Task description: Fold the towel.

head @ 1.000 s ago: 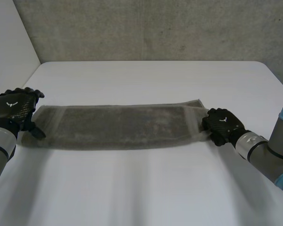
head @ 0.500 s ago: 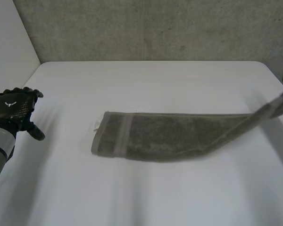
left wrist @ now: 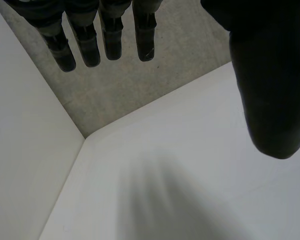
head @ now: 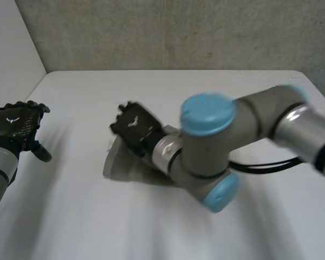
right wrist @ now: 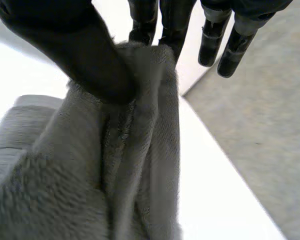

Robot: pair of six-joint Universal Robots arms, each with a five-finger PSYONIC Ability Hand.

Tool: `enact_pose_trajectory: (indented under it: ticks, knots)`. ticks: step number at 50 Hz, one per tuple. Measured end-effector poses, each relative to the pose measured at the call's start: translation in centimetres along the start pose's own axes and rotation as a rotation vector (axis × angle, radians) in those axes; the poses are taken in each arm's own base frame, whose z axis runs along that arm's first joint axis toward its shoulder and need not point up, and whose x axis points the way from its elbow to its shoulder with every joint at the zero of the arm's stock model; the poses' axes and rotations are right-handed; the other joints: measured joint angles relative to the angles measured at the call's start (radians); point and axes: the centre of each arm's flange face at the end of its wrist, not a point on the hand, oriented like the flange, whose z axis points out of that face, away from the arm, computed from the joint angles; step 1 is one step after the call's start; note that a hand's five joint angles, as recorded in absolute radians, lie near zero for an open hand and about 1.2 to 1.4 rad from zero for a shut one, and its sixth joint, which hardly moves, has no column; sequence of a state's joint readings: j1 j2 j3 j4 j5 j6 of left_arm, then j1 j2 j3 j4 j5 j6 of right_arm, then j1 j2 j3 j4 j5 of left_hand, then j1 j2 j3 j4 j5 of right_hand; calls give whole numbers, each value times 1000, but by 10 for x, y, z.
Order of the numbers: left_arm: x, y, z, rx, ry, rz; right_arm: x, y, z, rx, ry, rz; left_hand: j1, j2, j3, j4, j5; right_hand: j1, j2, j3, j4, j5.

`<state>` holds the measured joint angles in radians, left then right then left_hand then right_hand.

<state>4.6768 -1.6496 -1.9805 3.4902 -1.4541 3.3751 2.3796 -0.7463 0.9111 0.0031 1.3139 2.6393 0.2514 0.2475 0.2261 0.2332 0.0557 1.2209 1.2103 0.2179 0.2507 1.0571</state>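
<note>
No writing to read anywhere; only a small white emblem on the back of each hand, too small to tell apart as letters. Black right hand [head: 132, 125] reached far across to the left half of the white tabletop [head: 168, 92], low over the left end of the grey terry-cloth towel [head: 121, 168]. From the right wrist, clamped on the cloth: thumb pressed towards the fingers, a bunched fold of towel pinched between them, the pile gathered in soft ridges falling away below the palm. Rest of the towel lying on the tabletop beneath that hand and wrist, mostly hidden in the head view by the grey right arm with light-blue caps [head: 208, 116], stretched across the middle of the tabletop from the right side. Black left hand [head: 17, 127] well apart from the towel, near the tabletop's left edge; from its own wrist, fingers [left wrist: 110, 35] straight and slightly spread, thumb held wide, bare tabletop under the palm. Beyond the tabletop, a rough grey concrete wall [head: 179, 32] along the far side and a plain white wall [head: 11, 43] at the left, meeting by the far-left corner
</note>
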Motion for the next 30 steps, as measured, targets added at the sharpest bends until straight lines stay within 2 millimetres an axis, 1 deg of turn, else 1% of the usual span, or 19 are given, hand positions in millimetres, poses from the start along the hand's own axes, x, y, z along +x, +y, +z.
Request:
enact_pose_trajectory:
  ticks: [3,4,5,7,8,9,10,11,13,15,18,21,22,23,24,26,28,29,30]
  knots:
    - [1,-1,1,4,3,2,-21,14,7,-25,-38,-3,0,0,0,0,0,-373,-367,0,0,-369]
    - [1,-1,1,6,4,3,-23,15,7,-28,-41,-4,0,0,0,0,0,-430,-422,0,0,-442]
    - [1,-2,2,9,6,5,-24,16,7,-33,-44,-4,0,0,0,0,0,-542,-530,0,0,-566]
    - [3,-6,3,24,12,11,-20,12,3,-34,-36,-3,0,0,0,0,0,-733,-713,0,0,-781]
    - [4,-8,3,29,15,13,-18,10,1,-34,-32,-2,0,0,0,0,0,-782,-761,0,0,-851]
    - [7,-11,4,42,23,16,-12,6,-4,-35,-20,1,0,0,0,0,0,-872,-855,0,0,-954]
    - [8,-13,4,48,27,18,-8,3,-8,-35,-12,3,0,0,0,0,0,-914,-898,0,0,-988]
    - [9,-16,4,56,32,20,-4,1,-11,-35,-5,6,0,0,0,0,0,-939,-925,0,0,-994]
    - [15,-23,5,82,50,25,10,-5,-23,-40,22,17,0,0,0,0,0,-972,-957,0,0,-994]
    - [25,-33,4,117,82,30,30,-10,-40,-52,62,35,0,0,0,0,0,-976,-957,0,0,-994]
    - [39,-44,2,153,125,34,50,-8,-60,-78,109,61,0,0,0,0,0,-976,-957,0,0,-994]
    - [63,-56,-4,194,199,37,74,6,-86,-138,169,103,0,0,0,0,0,-978,-957,0,0,-994]
    - [66,-57,-5,198,210,37,76,10,-90,-150,176,111,0,0,0,0,0,-980,-957,0,0,-994]
    - [79,-60,-9,208,250,39,81,19,-99,-179,191,129,0,0,0,0,0,-981,-957,0,0,-994]
    - [88,-61,-12,213,279,41,84,27,-106,-204,198,145,0,0,0,0,0,-981,-957,0,0,-994]
    - [100,-61,-16,214,319,44,85,36,-113,-229,203,162,0,0,0,0,0,-981,-957,0,0,-994]
    - [121,-58,-25,204,386,50,87,54,-124,-269,208,196,0,0,0,0,0,-981,-957,0,0,-994]
    - [125,-57,-26,201,400,52,87,58,-126,-276,209,203,0,0,0,0,0,-981,-957,0,0,-994]
    - [134,-54,-29,191,428,56,87,66,-131,-288,211,217,0,0,0,0,0,-982,-957,0,0,-994]
